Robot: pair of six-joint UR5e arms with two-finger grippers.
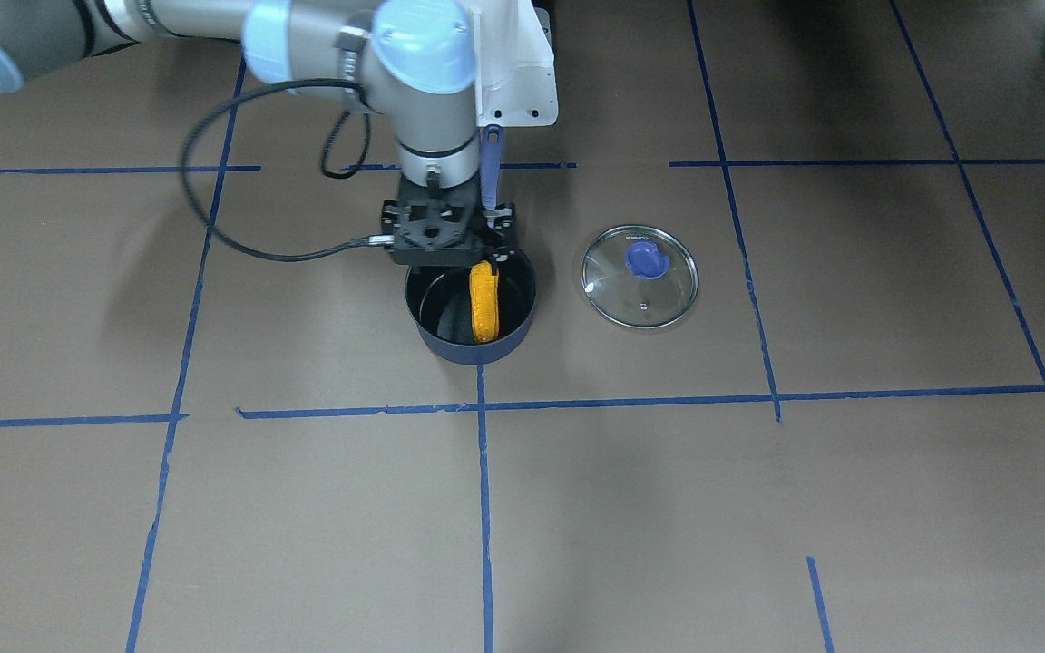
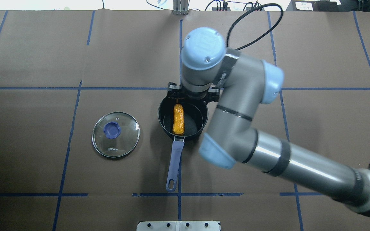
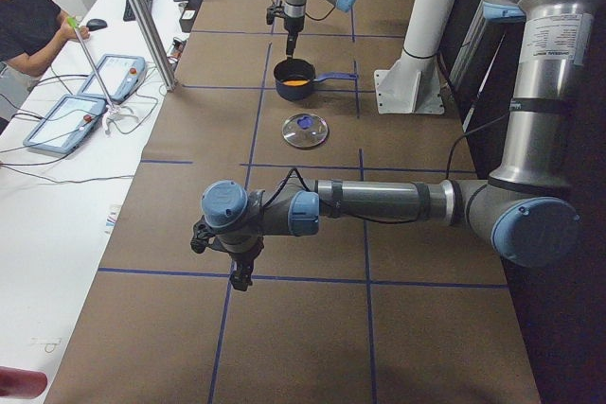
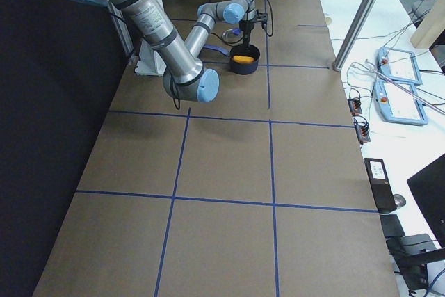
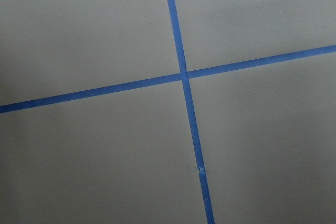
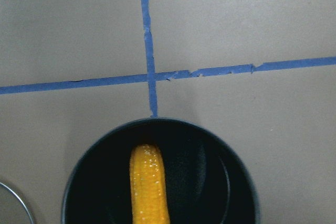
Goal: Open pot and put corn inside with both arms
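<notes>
The dark blue pot [image 1: 450,349] stands open at the table's middle, its handle [image 2: 175,160] pointing toward the robot. The corn [image 1: 484,304] lies inside it, lengthwise along the handle's line, and also shows in the overhead view [image 2: 178,119] and the right wrist view [image 6: 148,182]. The glass lid [image 2: 116,134] lies flat on the table to the robot's left of the pot, knob up. My right gripper [image 1: 441,238] hangs above the pot, apart from the corn; its fingers are open below the wrist. My left gripper [image 3: 241,276] hovers low over bare table far off; I cannot tell its state.
Brown paper with blue tape lines [image 5: 184,74] covers the table. The white base stand [image 1: 518,82] is behind the pot's handle. A person [image 3: 28,26] sits at a side desk with tablets [image 3: 66,120], beyond the table's far long edge.
</notes>
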